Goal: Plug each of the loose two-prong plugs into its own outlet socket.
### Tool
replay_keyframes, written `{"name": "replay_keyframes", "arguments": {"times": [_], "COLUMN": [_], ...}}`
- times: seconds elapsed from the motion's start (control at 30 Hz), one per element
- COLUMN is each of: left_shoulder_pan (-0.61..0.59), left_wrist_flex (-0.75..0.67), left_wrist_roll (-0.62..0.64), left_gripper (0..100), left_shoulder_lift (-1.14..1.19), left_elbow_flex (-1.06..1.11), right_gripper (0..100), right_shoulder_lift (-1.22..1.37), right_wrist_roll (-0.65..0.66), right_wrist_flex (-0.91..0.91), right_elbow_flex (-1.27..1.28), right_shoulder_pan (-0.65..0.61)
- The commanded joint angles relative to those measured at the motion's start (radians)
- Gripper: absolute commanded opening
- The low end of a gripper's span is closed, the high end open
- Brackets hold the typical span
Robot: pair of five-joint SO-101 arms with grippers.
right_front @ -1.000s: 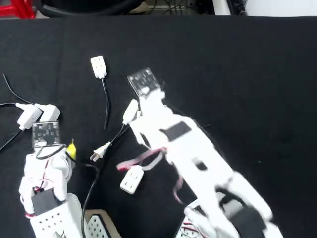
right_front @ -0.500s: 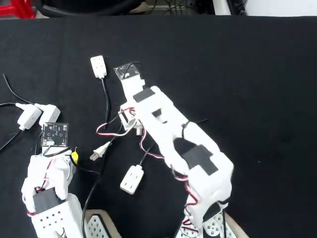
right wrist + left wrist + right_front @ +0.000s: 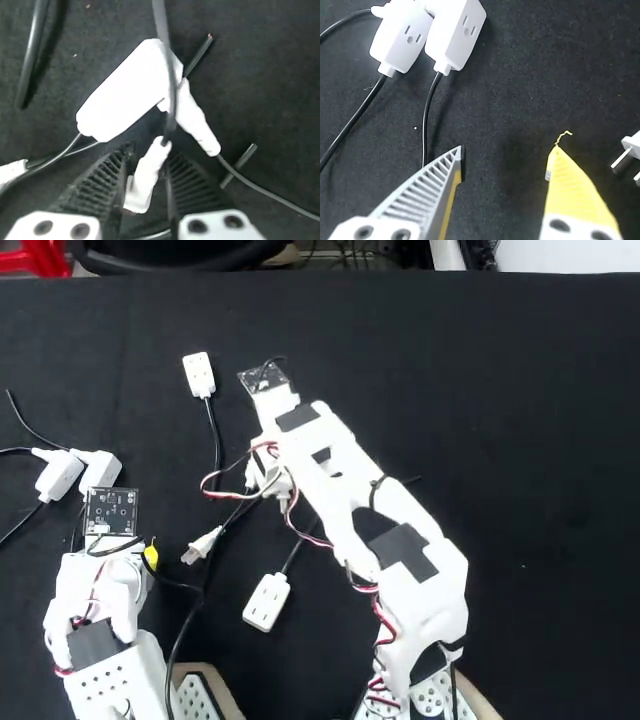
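Right arm (image 3: pixel 360 520) swung left, hand (image 3: pixel 147 152) clamping plug (image 3: pixel 142 186); cable (image 3: pixel 168 75) crosses outlet (image 3: pixel 120 102)

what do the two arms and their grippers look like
Right arm and left arm: white plastic segments, black blocks, red wiring. Left gripper: pointed ribbed fingers, one grey-white, one yellow. Right gripper: black ribbed fingers on white bases with screw holes.

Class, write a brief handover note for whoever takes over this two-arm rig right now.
Left gripper: open, empty, just short of the paired sockets, both with plugs in.
Right gripper: shut on the held plug, mid-table.
A loose plug lies between the arms; far socket and near socket look empty.
Done: paired sockets plugged in.
Left: the held plug and the loose one.
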Motion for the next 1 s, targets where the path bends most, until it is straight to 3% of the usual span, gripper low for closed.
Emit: {"name": "replay_keyframes", "arguments": {"times": [0.0, 0.27, 0.5, 0.7, 0.97], "left_shoulder_pan": [0.012, 0.039, 0.048, 0.105, 0.415], "left_wrist_flex": [-0.008, -0.008, -0.005, 0.017, -0.025], "left_wrist_roll": [-0.008, -0.008, -0.008, -0.009, 0.048], "left_gripper": [27, 27, 27, 27, 27], "left_shoulder_lift": [-0.003, -0.003, -0.003, -0.003, -0.005], "left_elbow_flex": [0.021, 0.021, 0.021, 0.012, -0.016], "right_gripper": [1.8, 1.2, 1.2, 1.2, 1.1], "right_shoulder_lift": [-0.007, -0.107, -0.499, -0.835, -1.241], "right_wrist_roll": [0.008, 0.011, 0.021, -0.04, -0.069], "right_wrist_flex": [0.068, 0.196, 0.064, -0.405, -1.149], "right_elbow_flex": [-0.094, -0.087, 0.22, 0.656, 1.227], "right_shoulder_pan": [0.012, -0.017, -0.026, -0.054, -0.172]}}
